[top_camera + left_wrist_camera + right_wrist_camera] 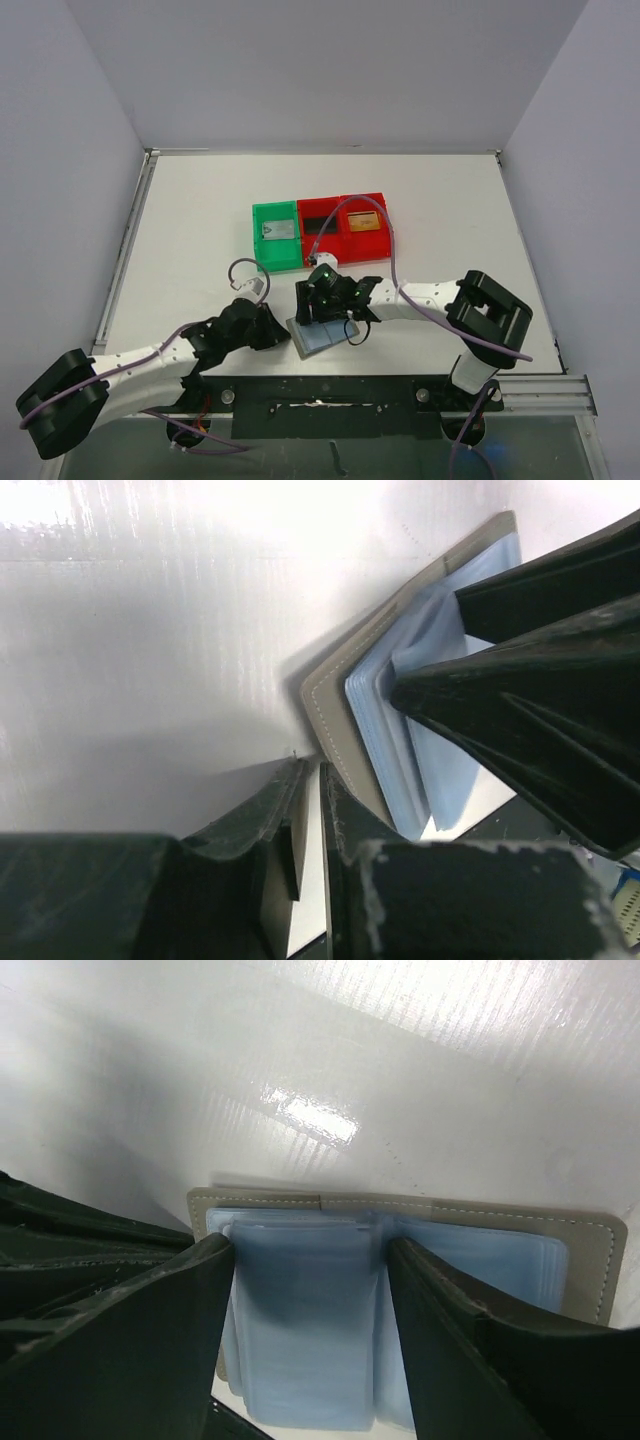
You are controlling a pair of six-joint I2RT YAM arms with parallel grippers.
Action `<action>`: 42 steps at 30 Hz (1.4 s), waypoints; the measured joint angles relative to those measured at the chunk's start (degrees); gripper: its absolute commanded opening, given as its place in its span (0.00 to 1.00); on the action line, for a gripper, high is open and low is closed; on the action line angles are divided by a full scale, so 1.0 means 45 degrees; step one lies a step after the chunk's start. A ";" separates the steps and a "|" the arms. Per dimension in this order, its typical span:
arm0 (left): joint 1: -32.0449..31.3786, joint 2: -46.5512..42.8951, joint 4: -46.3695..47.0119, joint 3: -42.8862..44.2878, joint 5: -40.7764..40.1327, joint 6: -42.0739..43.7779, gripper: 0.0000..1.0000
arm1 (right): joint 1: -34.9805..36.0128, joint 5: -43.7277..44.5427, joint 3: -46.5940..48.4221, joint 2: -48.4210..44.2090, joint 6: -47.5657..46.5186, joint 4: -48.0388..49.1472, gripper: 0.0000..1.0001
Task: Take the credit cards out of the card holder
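Note:
The card holder lies open near the table's front edge, grey cover down and bluish clear pockets up. It also shows in the left wrist view and the right wrist view. My right gripper is open and set down on it, with one finger on each side of the loose pocket leaves. My left gripper is nearly shut and empty, its tips at the holder's left corner. A silvery-grey card lies in the green bin. A black card lies in the red bin.
A second red bin stands right of the first and holds something orange. The three bins stand in a row behind the grippers. A metal rail runs along the front edge just below the holder.

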 measured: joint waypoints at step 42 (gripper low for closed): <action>0.0612 0.2686 0.1345 0.2890 0.3925 0.0957 0.39 | -0.0884 0.0539 -0.5916 -0.2720 0.5644 0.6241 0.28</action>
